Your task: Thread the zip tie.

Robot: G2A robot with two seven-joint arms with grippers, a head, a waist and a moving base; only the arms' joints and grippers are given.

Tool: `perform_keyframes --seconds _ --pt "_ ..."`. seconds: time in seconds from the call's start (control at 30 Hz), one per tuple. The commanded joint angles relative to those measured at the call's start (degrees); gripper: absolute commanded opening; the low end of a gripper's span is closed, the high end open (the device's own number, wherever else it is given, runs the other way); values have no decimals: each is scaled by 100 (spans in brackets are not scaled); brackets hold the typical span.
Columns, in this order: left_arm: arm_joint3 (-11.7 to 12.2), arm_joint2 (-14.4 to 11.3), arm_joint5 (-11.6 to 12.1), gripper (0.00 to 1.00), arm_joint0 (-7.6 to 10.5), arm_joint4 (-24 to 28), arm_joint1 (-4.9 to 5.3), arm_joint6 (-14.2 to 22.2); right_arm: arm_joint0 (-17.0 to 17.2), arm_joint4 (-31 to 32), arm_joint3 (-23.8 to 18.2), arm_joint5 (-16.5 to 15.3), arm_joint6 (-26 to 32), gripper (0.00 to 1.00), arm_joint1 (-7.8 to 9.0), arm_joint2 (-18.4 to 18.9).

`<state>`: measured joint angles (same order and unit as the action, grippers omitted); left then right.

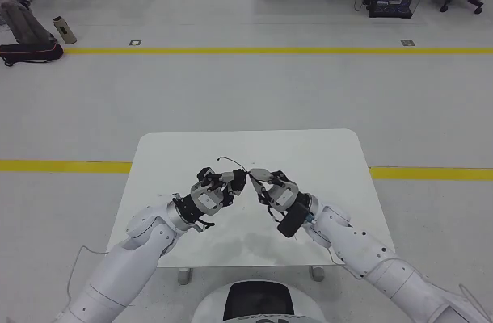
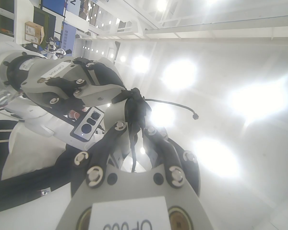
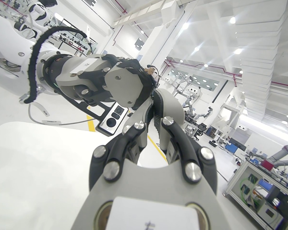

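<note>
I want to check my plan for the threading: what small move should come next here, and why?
Probably the right gripper should regrip the zip tie nearer its head and bend that end back toward the tail. It and the left gripper both seem shut on the strap at nearly one spot. The head sticks out free, and no loop is formed yet.

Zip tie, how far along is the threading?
Done: the zip tie is off the table, pinched in the left end effector. In hand: the right end effector, closed, meets it at that same spot. Left: the head hangs free with no loop formed, so nothing is threaded through it yet.
</note>
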<state>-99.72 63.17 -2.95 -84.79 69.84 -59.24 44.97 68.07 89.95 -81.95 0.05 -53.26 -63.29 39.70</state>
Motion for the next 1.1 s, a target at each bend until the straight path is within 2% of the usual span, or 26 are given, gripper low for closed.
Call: perform_keyframes --seconds 0.0,0.07,0.13,0.17,0.2,0.27,0.37,0.43,0.83,1.07 --pt "0 0 0 0 0 0 0 0 8 0 -6 5 1 0 3 5" --pt "0 0 0 0 0 0 0 0 26 0 -12 3 -1 0 3 19" --pt "0 0 0 0 0 0 0 0 48 0 -20 -16 7 33 0 42" --pt "0 0 0 0 0 0 0 0 60 0 -26 -28 14 58 -2 59" --pt "0 0 0 0 0 0 0 0 68 0 -28 -41 17 77 -4 69" --pt "0 0 0 0 0 0 0 0 80 0 -29 -65 16 76 -5 81" --pt "0 0 0 0 0 0 0 0 83 0 -33 -94 -1 55 -3 85" --pt "0 0 0 0 0 0 0 0 77 0 -42 -90 -31 50 1 78" --pt "0 0 0 0 0 0 0 0 23 0 -134 40 -78 34 61 3" --pt "0 0 0 0 0 0 0 0 12 0 -173 52 -69 33 96 -25"
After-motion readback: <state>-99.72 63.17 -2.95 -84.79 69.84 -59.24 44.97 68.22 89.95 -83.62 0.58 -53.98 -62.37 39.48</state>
